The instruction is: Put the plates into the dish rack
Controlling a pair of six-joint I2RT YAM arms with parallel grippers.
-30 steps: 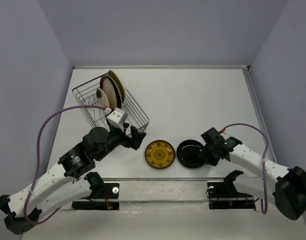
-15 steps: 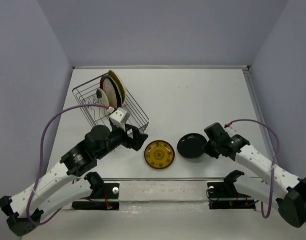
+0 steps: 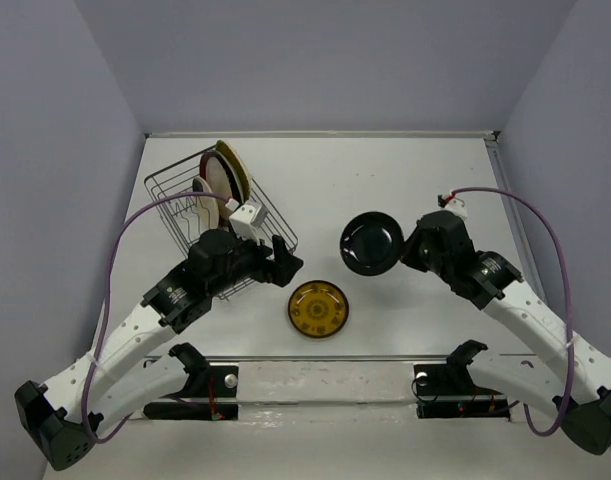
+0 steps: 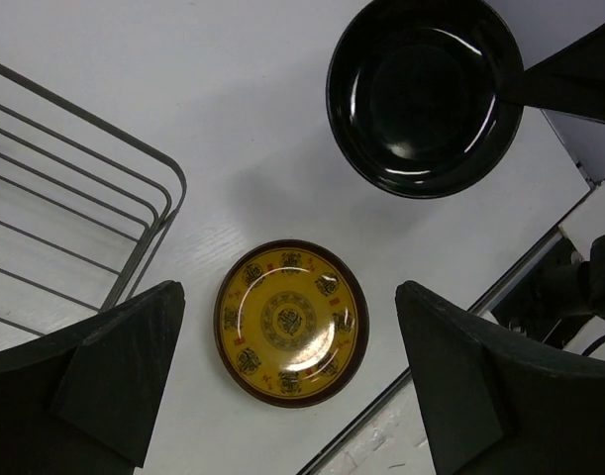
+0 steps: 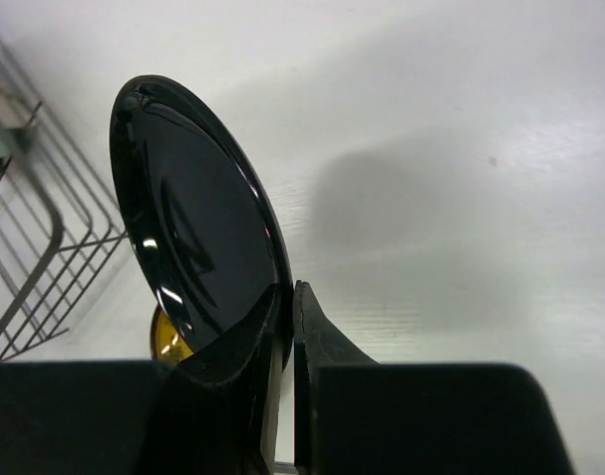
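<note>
On the right half of the white table point(image 3: 405, 170), found the right gripper point(image 3: 403, 250) pinched tight on the rim of the glossy black plate point(image 3: 371, 243). Confirmed from the right wrist view: one finger on each face of the plate's point(image 5: 188, 218) edge, no gap between fingers and glaze. Noted plate raised off the tabletop, its shadow lying apart from it on the white surface. Placed it between the right arm and the dish rack point(image 3: 275, 225), well apart from the rack wire.

Logged left gripper point(image 3: 285, 262) spread wide, nothing between its fingers point(image 4: 114, 376). Found it hanging just beside the rack's near right corner, above the table. Saw from its wrist view the yellow plate with dark pattern point(image 4: 290, 322) lying flat, face up, straight below the gap between the fingers; rack corner point(image 4: 134, 168) to one side, black plate point(image 4: 421, 94) further off.

Located same yellow plate point(image 3: 318, 308) near the front edge, between the two arms, touching neither gripper.

Counted several plates standing on edge at the rack's far end: large red-rimmed cream plate point(image 3: 222, 180) plainest, a yellowish rim point(image 3: 237, 165) behind it. Could not separate the others, too crowded.
</note>
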